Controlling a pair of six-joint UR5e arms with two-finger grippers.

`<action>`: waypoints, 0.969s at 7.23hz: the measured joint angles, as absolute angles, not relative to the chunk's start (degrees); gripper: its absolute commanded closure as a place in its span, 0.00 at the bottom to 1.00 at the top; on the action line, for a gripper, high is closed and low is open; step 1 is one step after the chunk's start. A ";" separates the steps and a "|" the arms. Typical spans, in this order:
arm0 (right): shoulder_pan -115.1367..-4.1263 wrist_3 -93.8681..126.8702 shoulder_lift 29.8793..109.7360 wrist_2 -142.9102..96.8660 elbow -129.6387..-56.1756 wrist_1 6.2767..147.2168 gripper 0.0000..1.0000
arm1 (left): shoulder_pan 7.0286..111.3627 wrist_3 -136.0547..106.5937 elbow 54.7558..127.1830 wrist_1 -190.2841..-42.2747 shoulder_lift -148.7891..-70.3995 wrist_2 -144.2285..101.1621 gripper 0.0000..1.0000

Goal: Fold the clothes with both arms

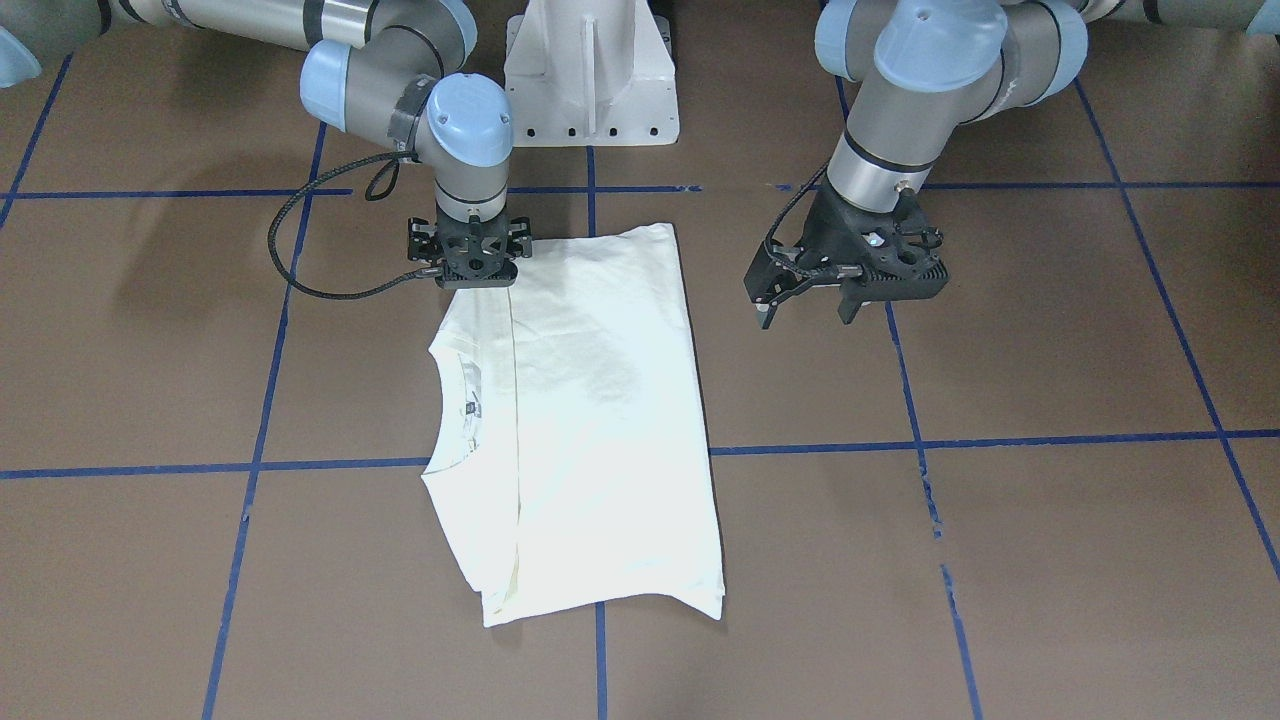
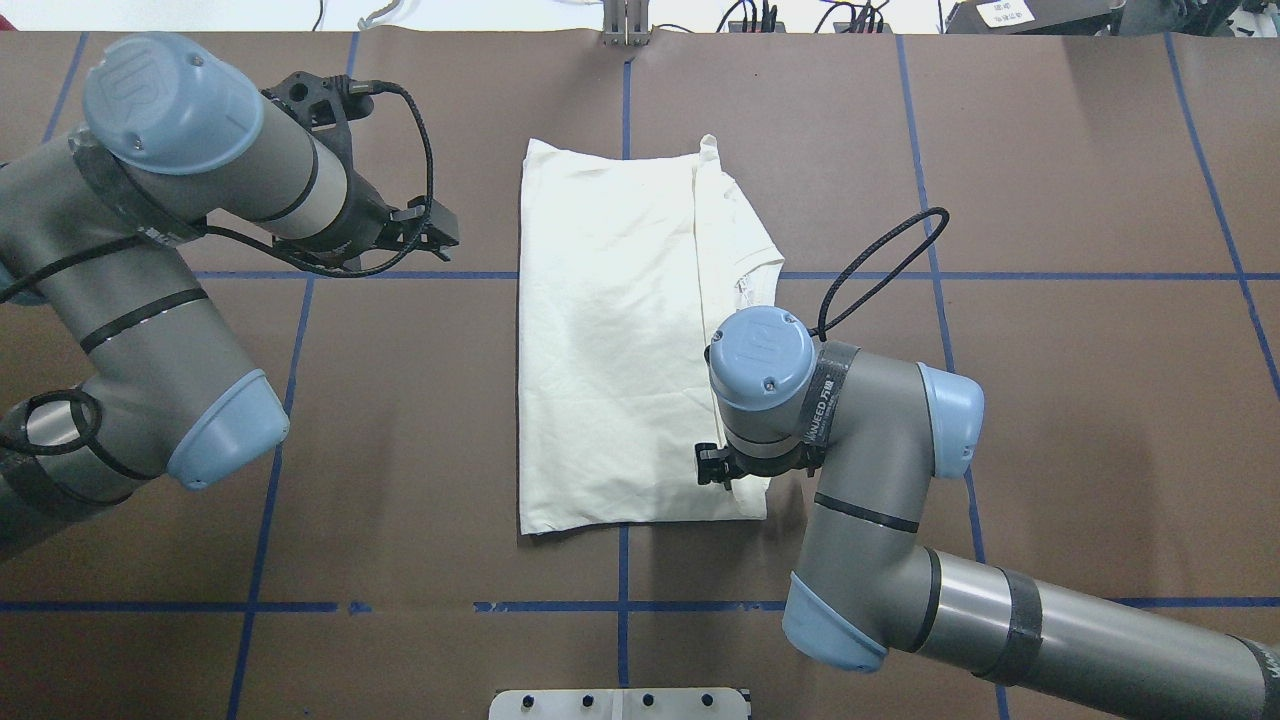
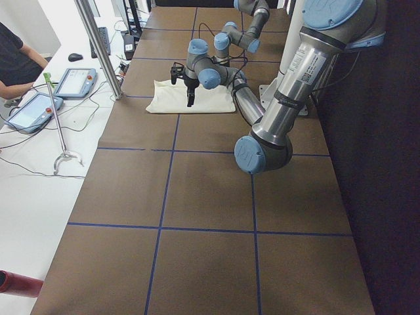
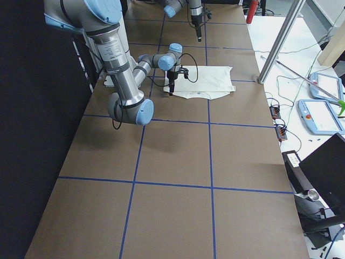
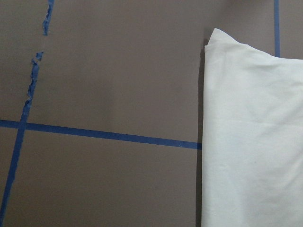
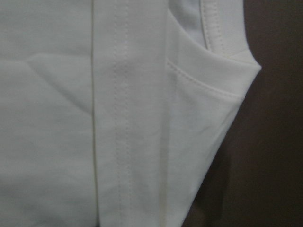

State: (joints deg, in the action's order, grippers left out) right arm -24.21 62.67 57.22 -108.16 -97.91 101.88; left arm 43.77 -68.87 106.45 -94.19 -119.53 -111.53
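Seen from overhead, the folded shirt (image 2: 610, 340) lies plain side up in the middle of the table (image 2: 1050, 420), collar at 3 o'clock. The right gripper (image 1: 472, 278) points down at its 5 o'clock corner; I cannot tell its grip. The left gripper (image 1: 806, 312), released and empty, hovers at 10 o'clock.

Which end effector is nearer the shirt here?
Right. The right end effector sits over a robot-side corner of the shirt; the left end effector hangs beside the shirt, over bare table.
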 measured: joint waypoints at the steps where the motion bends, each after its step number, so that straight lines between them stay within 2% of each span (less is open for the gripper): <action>1: -24.48 62.64 57.19 -108.01 -98.08 103.10 0.00 | 43.63 -68.94 106.46 -94.21 -119.53 -111.53 0.00; 7: -28.42 60.72 59.86 -105.91 -99.83 108.34 0.00 | 42.40 -69.37 107.03 -94.16 -119.76 -111.62 0.00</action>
State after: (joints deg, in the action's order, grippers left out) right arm -28.42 60.72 59.86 -105.91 -99.83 108.34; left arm 42.40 -69.37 107.03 -94.16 -119.76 -111.62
